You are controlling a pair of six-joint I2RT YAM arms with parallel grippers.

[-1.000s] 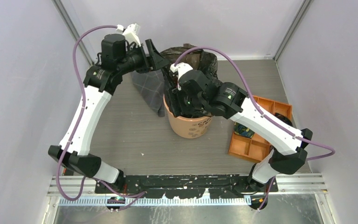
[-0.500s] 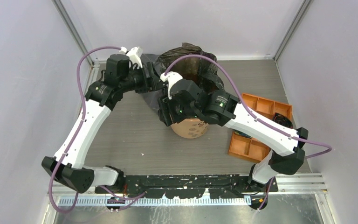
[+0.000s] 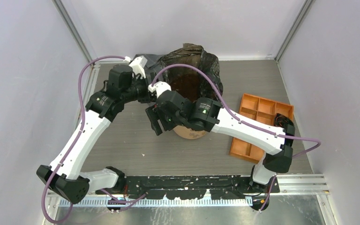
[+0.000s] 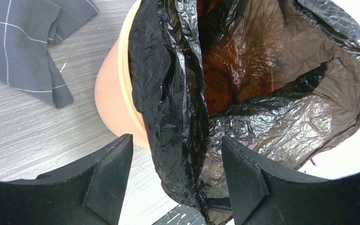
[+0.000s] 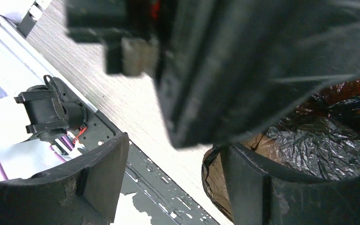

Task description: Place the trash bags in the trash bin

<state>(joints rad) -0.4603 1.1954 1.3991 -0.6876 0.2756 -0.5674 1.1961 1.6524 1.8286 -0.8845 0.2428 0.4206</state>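
- Left jaws stand wide apart, both black fingers [image 4: 107, 182] clear of the film. They grip nothing.
- A crumpled fold of the trash bag [image 4: 178, 93] hangs right between them, glossy and wrinkled.
- That fold drapes over the near rim of the trash bin [image 4: 115, 103], and the orange wall shows just left of it.
- Beyond the fold the bag's mouth gapes open inside the bin, with orange glowing through the thin plastic.
- Right jaws are parted too, with nothing held between them. A blurred dark part fills the top of that wrist view and I cannot tell what it is.
- Past the right finger [image 5: 253, 187] there is more black film. On the left are the grey surface [image 5: 122, 93] and the metal rail at its near edge.
- From above, the bin sits mid-surface towards the far side, the bag puffed up over its far rim.
- The left arm [image 3: 91, 129] reaches in from the left, and the right arm [image 3: 243, 126] crosses over the bin's near side.
- Some paw prints on the bin show below that right arm, but nothing can be read.
- A grey checked cloth [image 4: 23, 42] lies flat left of the bin, and an orange tray [image 3: 254, 104] sits well to its right.
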